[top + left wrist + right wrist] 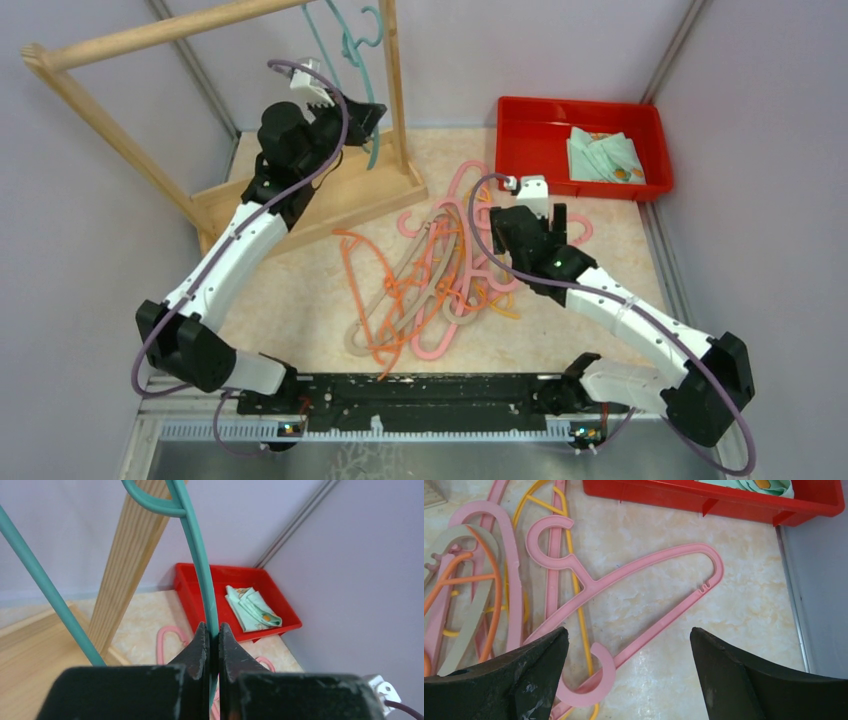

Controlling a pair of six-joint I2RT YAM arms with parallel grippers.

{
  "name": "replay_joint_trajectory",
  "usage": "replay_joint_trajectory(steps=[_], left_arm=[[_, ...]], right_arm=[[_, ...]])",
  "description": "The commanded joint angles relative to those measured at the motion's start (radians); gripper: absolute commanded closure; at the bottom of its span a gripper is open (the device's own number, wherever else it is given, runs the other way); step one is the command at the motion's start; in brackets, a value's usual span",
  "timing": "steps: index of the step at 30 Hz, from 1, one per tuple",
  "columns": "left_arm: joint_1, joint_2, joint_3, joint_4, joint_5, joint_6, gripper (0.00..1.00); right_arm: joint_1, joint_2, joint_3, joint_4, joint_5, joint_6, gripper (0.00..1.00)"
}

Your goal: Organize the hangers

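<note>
Right gripper (626, 630), jaws wide apart, hovered over pink hanger (649, 565), its long axis diagonal across the gap. Left gripper (212, 627) pinched teal hanger (196, 545) at rack (130, 555)

no readable text, labels, brands, numbers or signs show on anything.

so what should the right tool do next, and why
Probably lower the right tool onto the pink hanger lying just below it and close: its jaws are wide open and empty, while the left tool is clamped on a teal hanger by the wooden rack.
</note>
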Motion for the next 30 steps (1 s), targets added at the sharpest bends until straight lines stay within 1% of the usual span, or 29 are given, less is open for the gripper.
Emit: replay_joint_trajectory(steps=[1, 6, 8, 11, 13, 18, 25, 30], left_arm=[[0.010, -0.054, -0.104, 0.334, 0.122, -0.033, 1.00], [0.017, -0.044, -0.123, 0.399, 0.158, -0.062, 1.00], [0.019, -0.037, -0.130, 0.448, 0.160, -0.083, 1.00], [0.022, -0.014, -0.111, 0.482, 0.169, -0.099, 1.00], [0.023, 0.004, -0.094, 0.485, 0.153, -0.118, 1.00], [0.029, 0.075, -0.018, 0.433, 0.094, -0.163, 1.00], [0.031, 0.116, -0.018, 0.532, 0.056, -0.227, 1.00], [0.033, 0.145, -0.007, 0.589, 0.067, -0.265, 1.00]], right_arm=[[0.006, 0.013, 0.043, 0.031, 0.047, -0.025, 0.08], [0.005, 0.036, 0.045, 0.048, 0.056, -0.038, 0.07], [0.005, 0.043, 0.043, 0.050, 0.059, -0.043, 0.07], [0.004, 0.053, 0.043, 0.053, 0.061, -0.048, 0.07], [0.003, 0.058, 0.045, 0.055, 0.062, -0.053, 0.07], [-0.011, 0.063, 0.058, 0.057, 0.050, -0.063, 0.07], [-0.025, 0.059, 0.066, 0.043, 0.050, -0.073, 0.07], [-0.038, 0.051, 0.058, 0.038, 0.048, -0.073, 0.07]])
